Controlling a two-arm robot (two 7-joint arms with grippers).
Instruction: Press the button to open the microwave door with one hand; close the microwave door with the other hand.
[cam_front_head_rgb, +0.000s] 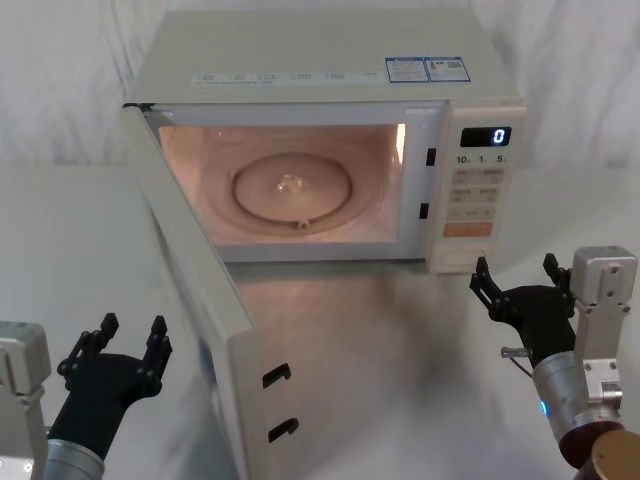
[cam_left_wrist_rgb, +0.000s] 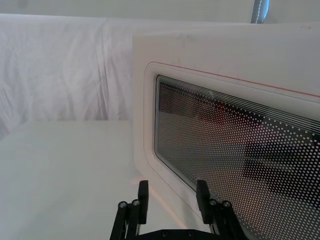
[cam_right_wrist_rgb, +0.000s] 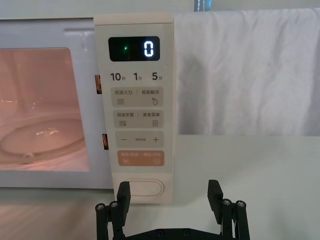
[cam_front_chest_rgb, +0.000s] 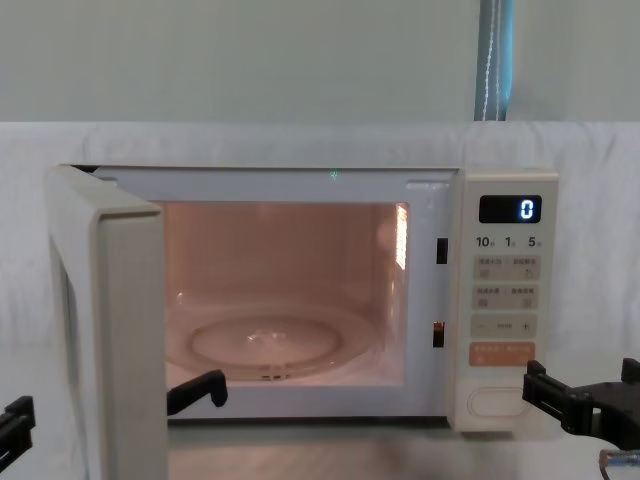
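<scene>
Cream microwave door (cam_front_head_rgb: 195, 300) swung open; one button (cam_right_wrist_rgb: 144, 188); two end effectors, left (cam_front_head_rgb: 116, 345) and right (cam_front_head_rgb: 517, 282), fingers apart.

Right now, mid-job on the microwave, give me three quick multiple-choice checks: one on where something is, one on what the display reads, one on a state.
1. Where is the right gripper?
A. inside the cavity
B. in front of the control panel's lower end, near the button
C. on top of the microwave

2. What does the display read?
A. 0
B. 10
C. 5

3. How does the microwave door stand?
A. shut
B. barely ajar
C. swung wide open

Answers: 1 B, the right wrist view looks straight at the button between its fingers. 2 A, a single lit 0. 3 C, the lit cavity is exposed, with the left gripper outside the door.
</scene>
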